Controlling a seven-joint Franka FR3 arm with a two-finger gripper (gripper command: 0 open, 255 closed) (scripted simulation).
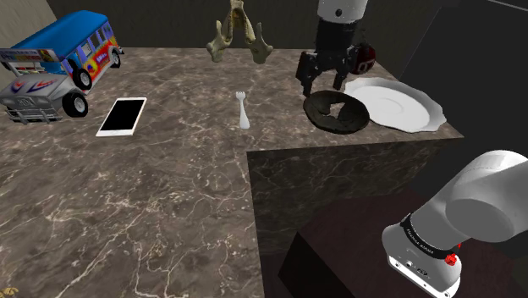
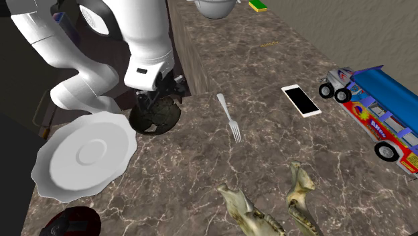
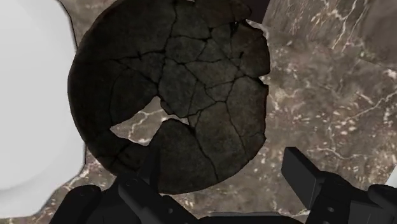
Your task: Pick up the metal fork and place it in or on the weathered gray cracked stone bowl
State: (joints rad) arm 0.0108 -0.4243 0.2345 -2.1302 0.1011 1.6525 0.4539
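The fork [image 1: 244, 112] [image 2: 229, 118] looks pale grey and lies flat on the dark marble counter, by itself, about midway between the phone and the bowl. The cracked dark grey stone bowl [image 1: 336, 113] [image 2: 155, 119] [image 3: 172, 89] sits near the counter's corner, its rim touching a white plate, and has a hole in its bottom. My gripper [image 1: 324, 85] [image 2: 155, 100] [image 3: 222, 162] hangs just above the bowl. It is open, its black fingers [image 3: 299, 172] apart with nothing between them.
A white scalloped plate [image 1: 398, 104] [image 2: 86, 154] lies beside the bowl. On the counter are a phone [image 1: 122, 116] [image 2: 301, 100], a colourful toy bus [image 1: 59, 63] [image 2: 375, 114], a pale bone piece [image 1: 239, 38] [image 2: 268, 208] and a dark red object [image 1: 365, 57]. The counter edge [image 1: 338, 151] drops just in front of the bowl.
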